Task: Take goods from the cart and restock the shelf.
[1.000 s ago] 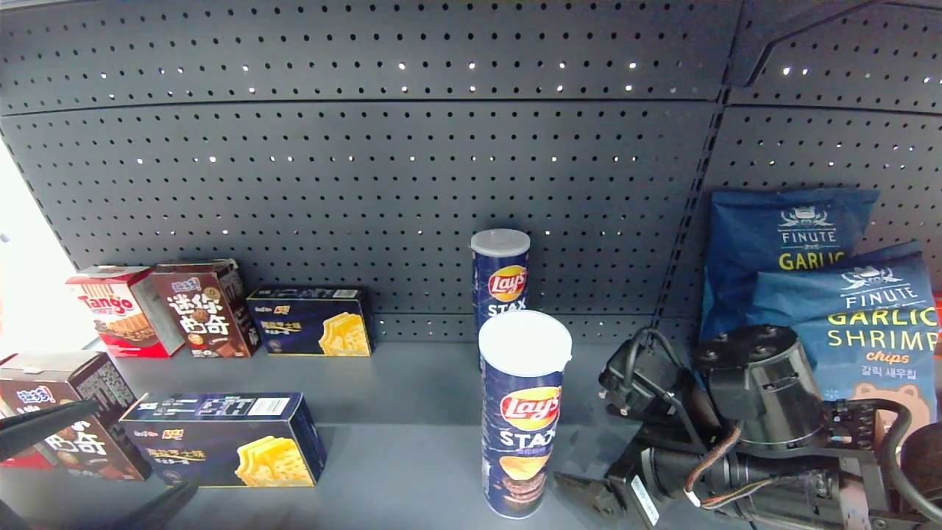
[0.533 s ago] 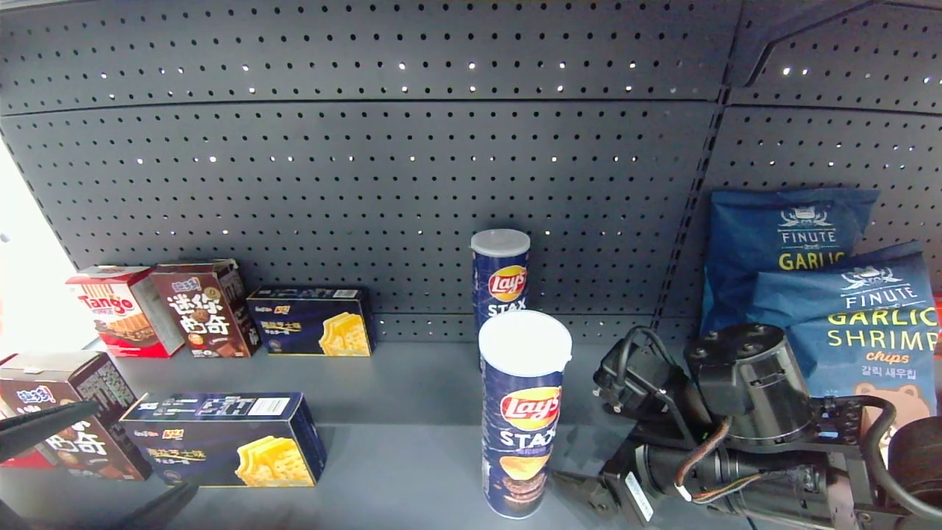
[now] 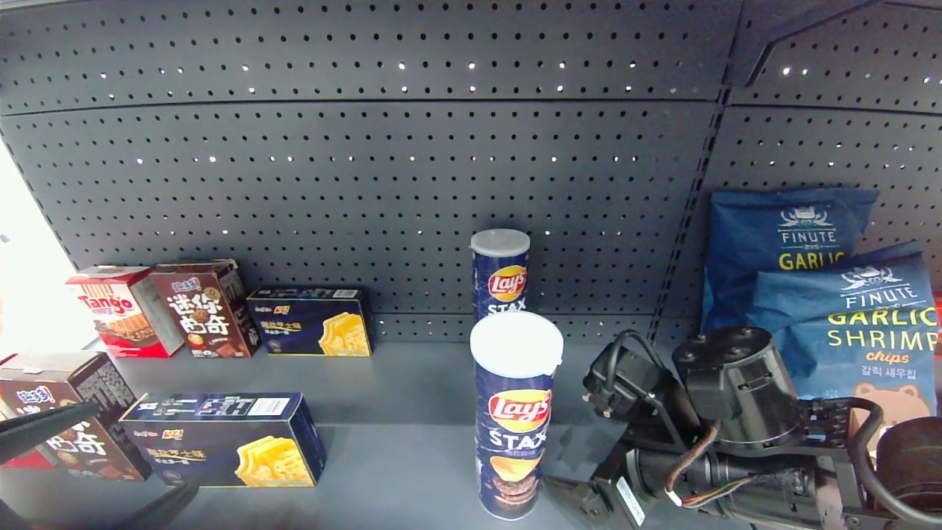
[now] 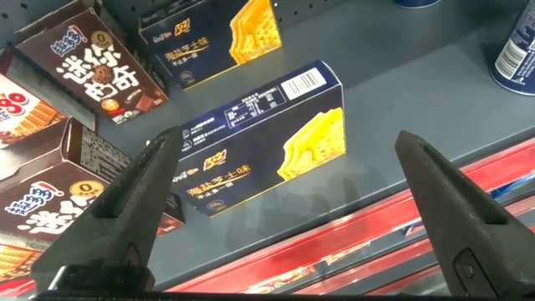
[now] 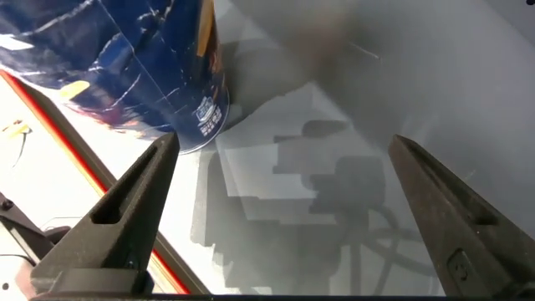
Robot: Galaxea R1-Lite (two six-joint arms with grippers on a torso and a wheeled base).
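You seem to have one chip can (image 3: 515, 412) shelved, upright at lower centre on the shelf (image 3: 412, 383) before a second can (image 3: 500, 276), with the right claw (image 5: 282, 142) spread empty beside it and the left claw (image 4: 288, 134) likewise spread empty, so further cart goods probably remain.

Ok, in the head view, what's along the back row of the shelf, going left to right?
red wafer box -> brown biscuit box -> dark blue cracker box -> rear chips can -> rear blue chip bag
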